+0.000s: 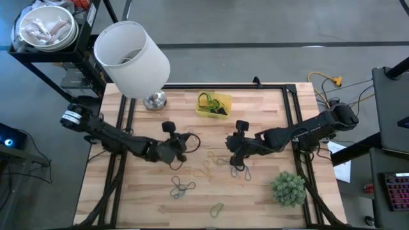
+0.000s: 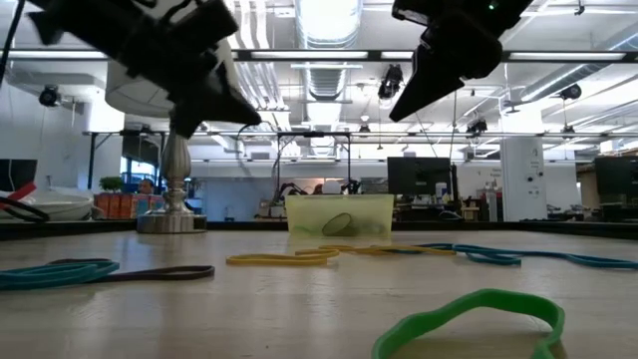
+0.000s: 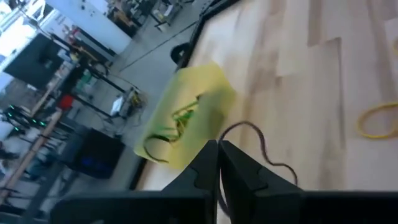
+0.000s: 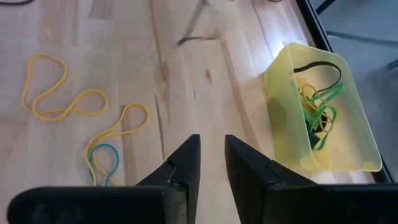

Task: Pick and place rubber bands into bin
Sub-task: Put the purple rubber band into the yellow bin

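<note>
Left end effector [image 1: 180, 148] hovered mid-counter, fingers fully closed, a dark rubber band [image 3: 261, 146] trailing from them, apparently pinched. Right end effector [image 1: 235, 152] hovered mid-counter, slightly parted, empty. Judged best: carry the band over the bin [image 1: 213, 105] before releasing. The bin, at the counter's far edge, held green and black bands [image 4: 317, 106].

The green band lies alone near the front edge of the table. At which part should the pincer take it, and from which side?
Take the green band at its raised arch, where it stands off the table. Come straight down from above, probably with one finger inside the loop and one outside. The rest seems to lie flat, so a sideways approach finds little to pinch.
</note>
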